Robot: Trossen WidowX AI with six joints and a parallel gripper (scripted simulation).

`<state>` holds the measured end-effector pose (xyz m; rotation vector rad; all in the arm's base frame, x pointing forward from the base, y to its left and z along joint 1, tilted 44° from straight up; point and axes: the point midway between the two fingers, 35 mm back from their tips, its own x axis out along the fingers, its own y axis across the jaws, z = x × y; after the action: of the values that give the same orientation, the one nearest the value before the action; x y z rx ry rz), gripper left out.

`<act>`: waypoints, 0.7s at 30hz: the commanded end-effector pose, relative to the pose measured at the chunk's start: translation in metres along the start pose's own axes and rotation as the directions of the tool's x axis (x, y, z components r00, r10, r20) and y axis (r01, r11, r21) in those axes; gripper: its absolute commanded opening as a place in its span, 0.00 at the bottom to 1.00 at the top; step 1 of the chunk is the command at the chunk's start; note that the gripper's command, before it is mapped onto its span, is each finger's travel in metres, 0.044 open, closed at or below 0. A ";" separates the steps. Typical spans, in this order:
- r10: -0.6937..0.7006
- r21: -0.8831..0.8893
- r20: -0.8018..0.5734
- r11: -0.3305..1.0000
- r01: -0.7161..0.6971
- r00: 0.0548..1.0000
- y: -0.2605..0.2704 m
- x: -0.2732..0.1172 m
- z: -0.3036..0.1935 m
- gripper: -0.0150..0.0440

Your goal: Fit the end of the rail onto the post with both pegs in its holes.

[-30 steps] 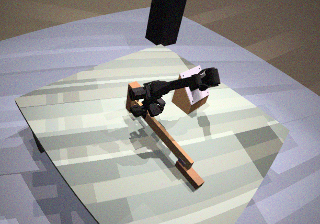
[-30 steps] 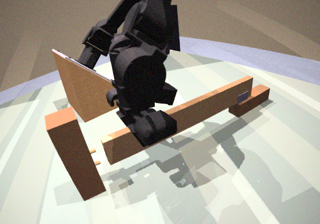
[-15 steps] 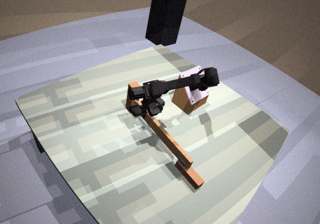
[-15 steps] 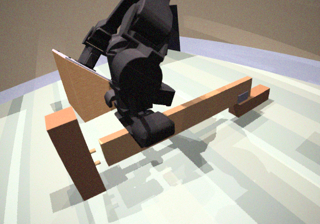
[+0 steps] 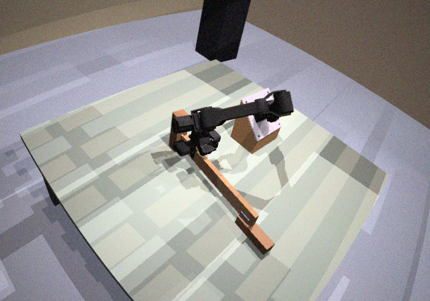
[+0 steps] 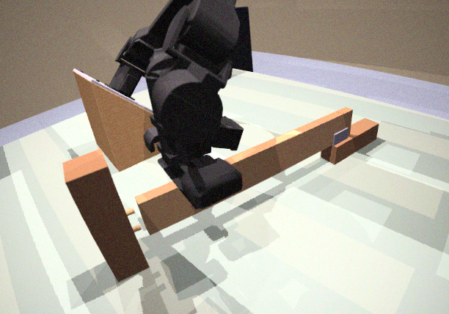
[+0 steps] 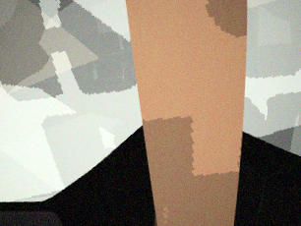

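Observation:
The long wooden rail (image 5: pixel 225 186) (image 6: pixel 286 152) (image 7: pixel 189 74) is held off the table at its near end. Its far end sits at the bracket (image 5: pixel 244 216) (image 6: pixel 341 136) on the low footboard block (image 5: pixel 261 239) (image 6: pixel 363 125). My gripper (image 5: pixel 192 150) (image 6: pixel 207 178) (image 7: pixel 177 129) is shut on the rail near its near end, a finger on each side. The short post (image 5: pixel 180 112) (image 6: pixel 99 211) stands upright before that end. Its upper peg (image 6: pixel 130 211) and lower peg (image 6: pixel 137 228) show in a small gap between post and rail. The holes are hidden.
A wooden wedge block with a pale sloped face (image 5: pixel 268 129) and brown side (image 6: pixel 125 134) stands beside the rail, behind the gripper in the exterior view. A black pedestal (image 5: pixel 223 24) stands beyond the table's back edge.

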<state>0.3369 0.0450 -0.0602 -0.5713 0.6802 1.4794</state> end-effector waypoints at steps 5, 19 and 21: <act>-0.005 0.001 0.000 1.000 0.005 1.000 -0.001 -0.002 -0.004 0.25; -0.006 0.001 0.000 1.000 0.006 1.000 -0.001 -0.003 -0.008 0.25; -0.006 0.001 0.000 1.000 0.006 1.000 -0.001 -0.003 -0.009 0.25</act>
<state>0.3367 0.0395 -0.0646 -0.5726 0.6807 1.4792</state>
